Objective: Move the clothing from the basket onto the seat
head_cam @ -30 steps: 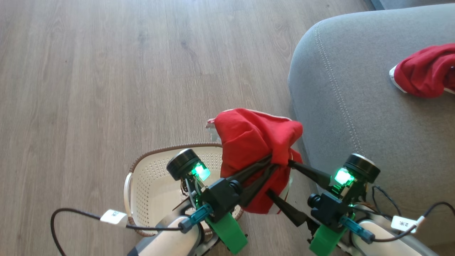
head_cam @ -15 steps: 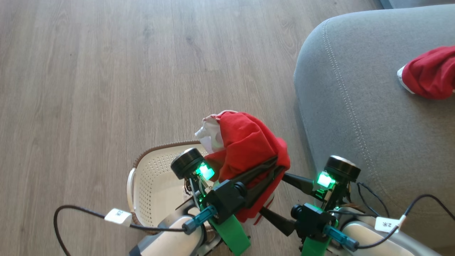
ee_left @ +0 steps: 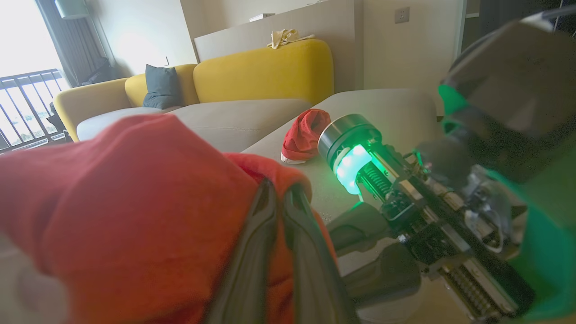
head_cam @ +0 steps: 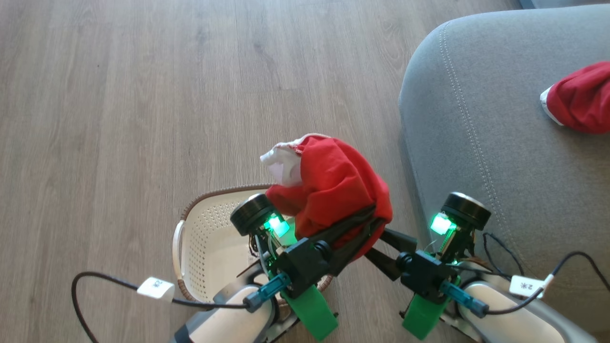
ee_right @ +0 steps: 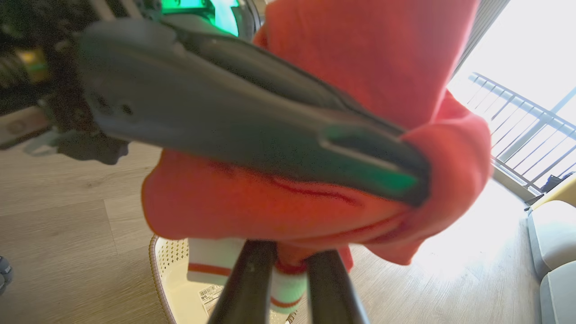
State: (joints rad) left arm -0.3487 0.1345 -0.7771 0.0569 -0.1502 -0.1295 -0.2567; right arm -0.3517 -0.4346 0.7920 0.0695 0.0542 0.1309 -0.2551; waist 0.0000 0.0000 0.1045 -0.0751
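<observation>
One red garment of the clothing hangs bunched above the basket's right side, white trim at its upper left. My left gripper is shut on it, the dark fingers pressed together across the cloth. My right gripper reaches in from the right, its fingertips tucked under the bundle. In the right wrist view its jaws stand close together, shut on a red fold. The cream basket sits on the floor below. A second red garment lies on the grey seat.
Wood-plank floor spreads to the left and ahead. The seat's rounded corner is just right of the held garment. A label sticker shows inside the basket. Yellow sofa backs stand beyond the seat, and a balcony railing is beyond the floor.
My right gripper's jaws have closed from wide open onto the lower part of the held garment. The left gripper kept its hold, and the bundle sits more gathered.
</observation>
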